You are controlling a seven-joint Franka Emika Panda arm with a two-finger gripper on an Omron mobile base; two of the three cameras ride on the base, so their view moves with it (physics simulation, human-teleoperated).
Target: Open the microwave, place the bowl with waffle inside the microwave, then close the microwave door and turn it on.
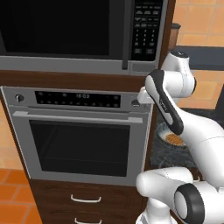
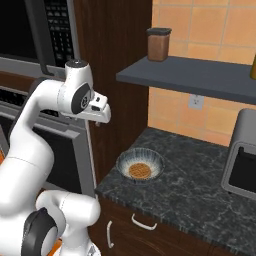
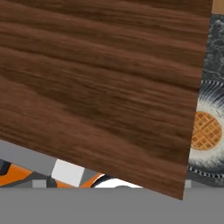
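Bowl [image 2: 140, 166] with waffle [image 2: 139, 170] on counter [image 2: 200, 185], below jaws (well apart)

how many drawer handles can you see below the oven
2: one white drawer handle just under the oven, and a second handle beneath it, cut off by the picture's bottom edge. More may lie lower, out of frame.

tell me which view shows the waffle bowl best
The right base view: the whole bowl sits unobstructed on the dark counter with the waffle inside. The hand view cuts it at the frame edge behind wood paneling; the left base view shows a sliver past the arm.
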